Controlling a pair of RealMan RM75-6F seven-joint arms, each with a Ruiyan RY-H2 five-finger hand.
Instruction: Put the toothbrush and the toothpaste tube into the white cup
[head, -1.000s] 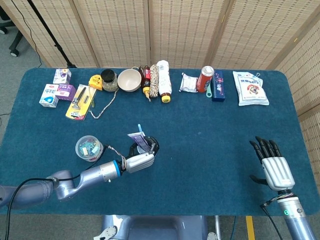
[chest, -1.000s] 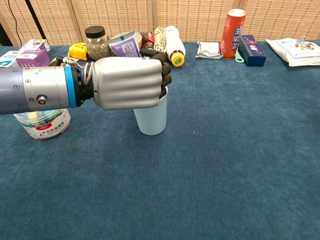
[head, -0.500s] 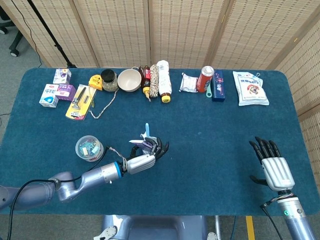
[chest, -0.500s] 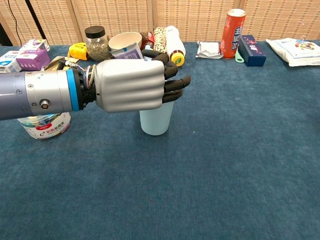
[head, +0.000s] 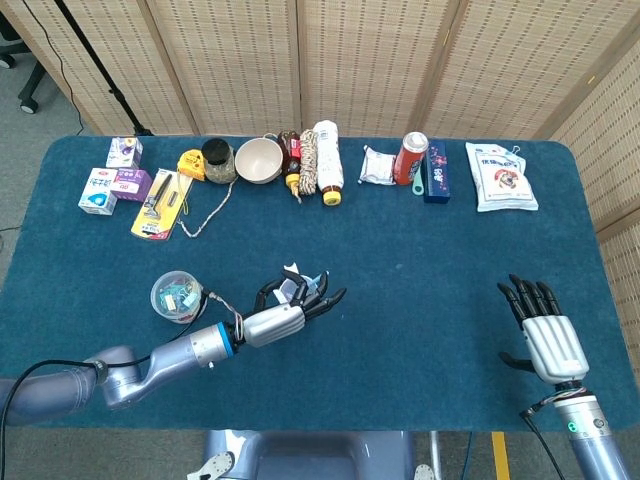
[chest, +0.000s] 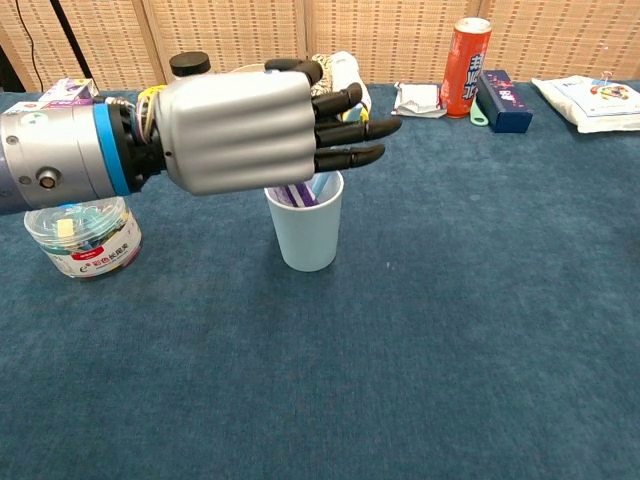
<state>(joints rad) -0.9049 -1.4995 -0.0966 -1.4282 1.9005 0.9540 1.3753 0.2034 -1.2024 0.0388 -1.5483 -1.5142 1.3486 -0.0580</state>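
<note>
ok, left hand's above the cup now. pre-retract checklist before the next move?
1. Left hand empty, fingers spread: ok.
2. Left hand lifted off the white plastic cup, no contact: ok in the chest view.
3. Cup upright on the blue cloth table: ok.
4. Purple-and-white toothpaste tube inside the cup: ok.
5. Light-blue toothbrush inside the cup: ok, handle shows at the rim.
6. Clear round jar with small coloured items apart from the arm's way back: cannot tell, the forearm passes above it.
7. Right hand open, idle near the table's near right edge: ok.
</note>
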